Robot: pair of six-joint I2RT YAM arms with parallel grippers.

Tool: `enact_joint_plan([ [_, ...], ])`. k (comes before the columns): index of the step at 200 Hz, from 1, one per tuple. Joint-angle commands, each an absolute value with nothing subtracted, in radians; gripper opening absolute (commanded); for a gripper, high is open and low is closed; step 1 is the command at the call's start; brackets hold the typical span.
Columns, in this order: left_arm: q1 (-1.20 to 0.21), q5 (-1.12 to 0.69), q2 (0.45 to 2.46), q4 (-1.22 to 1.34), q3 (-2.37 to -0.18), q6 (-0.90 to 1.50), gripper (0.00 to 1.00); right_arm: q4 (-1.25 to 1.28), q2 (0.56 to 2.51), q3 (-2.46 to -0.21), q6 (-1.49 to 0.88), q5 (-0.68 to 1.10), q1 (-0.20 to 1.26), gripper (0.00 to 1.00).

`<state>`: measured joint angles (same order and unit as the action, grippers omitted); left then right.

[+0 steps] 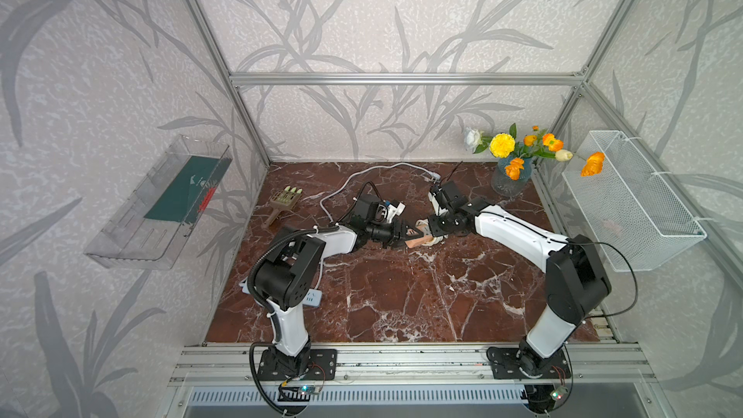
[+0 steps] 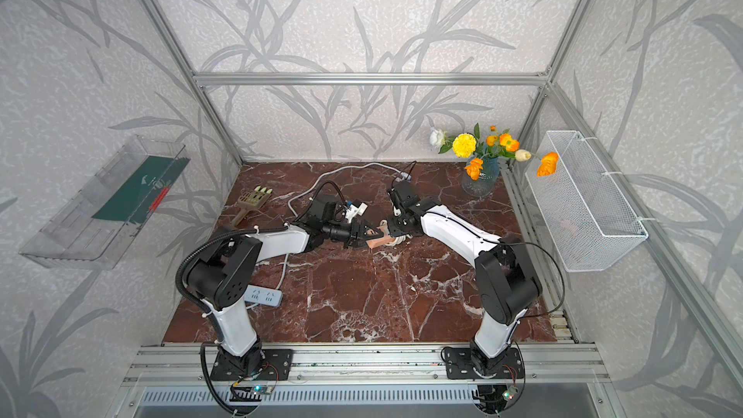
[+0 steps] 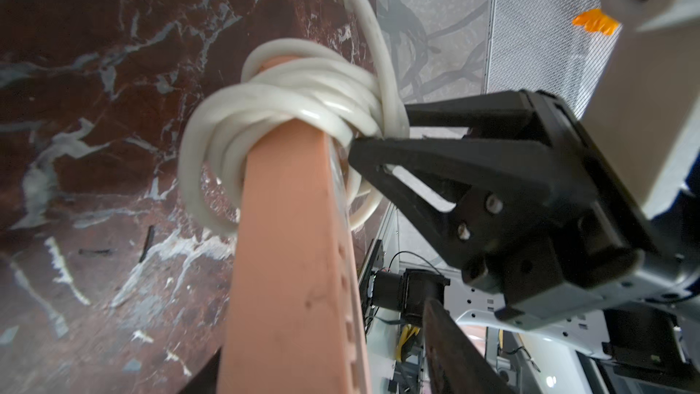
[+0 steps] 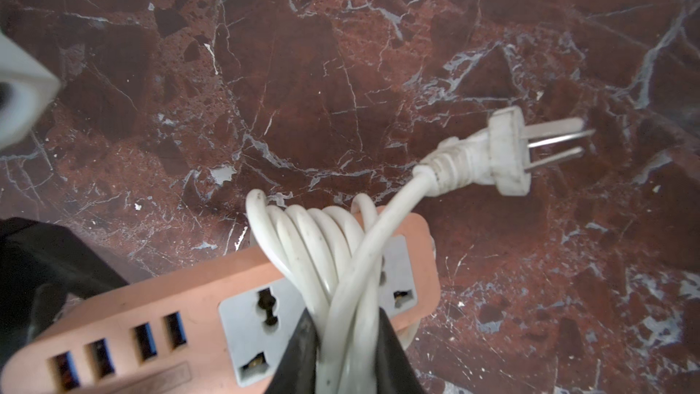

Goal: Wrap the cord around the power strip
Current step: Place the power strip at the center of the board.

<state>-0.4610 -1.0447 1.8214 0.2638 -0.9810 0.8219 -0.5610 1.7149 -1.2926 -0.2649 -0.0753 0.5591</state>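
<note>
Marble tbl (image 1: pixel 402 295); leafy walls (image 1: pixel 362 14); pink strip (image 1: pixel 416 242) centre.

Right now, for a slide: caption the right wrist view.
Right pincer pinches cord coiled around pink strip; plug loose.

Flower vase (image 1: pixel 511 180) back R corner; mesh basket (image 1: pixel 627 203) R wall; clear bin (image 1: pixel 132 227) L wall.
</note>
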Motion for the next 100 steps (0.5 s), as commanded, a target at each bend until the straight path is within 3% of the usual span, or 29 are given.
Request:
enact_joint_plan([
  [1, -0.453, -1.045, 1.763, 0.088, -1.031, 0.642, 0.63, -0.627, 1.667, -1.270, -0.230, -0.189, 0.552, 0.00],
  [58, -0.404, -1.035, 1.653, -0.074, -1.021, 0.521, 0.63, -0.714, 1.635, -1.251, -0.157, -0.372, 0.541, 0.00],
  [100, -0.307, -1.056, 1.554, -0.111, -0.990, 0.492, 0.63, -0.708, 1.516, -1.128, -0.162, -0.368, 0.440, 0.00],
])
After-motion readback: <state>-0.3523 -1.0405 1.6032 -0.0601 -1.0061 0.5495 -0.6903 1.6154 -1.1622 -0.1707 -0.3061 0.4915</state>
